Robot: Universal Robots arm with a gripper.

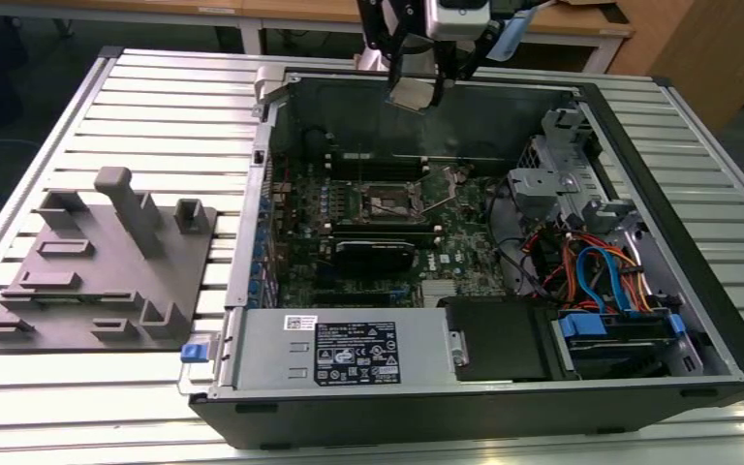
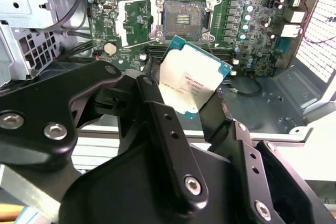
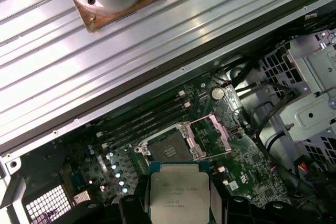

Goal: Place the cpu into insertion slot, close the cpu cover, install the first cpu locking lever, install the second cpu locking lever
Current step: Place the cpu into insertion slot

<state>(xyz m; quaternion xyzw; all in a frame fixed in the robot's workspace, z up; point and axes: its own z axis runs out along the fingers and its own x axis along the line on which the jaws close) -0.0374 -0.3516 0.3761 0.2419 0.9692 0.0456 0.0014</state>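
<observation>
My gripper hangs high over the far side of the open computer case, shut on the cpu. In both wrist views the cpu is a pale silver square on a green-edged board, pinched at two opposite edges by the black fingers of the gripper. Below it on the motherboard the insertion slot lies bare. The cpu cover is swung open beside the slot, with thin wire levers standing off at its edges.
A grey drive cage and a bundle of coloured cables fill the case on the exterior view's right. The power supply sits at the case's near side. A grey fixture block lies on the slatted table at the exterior view's left.
</observation>
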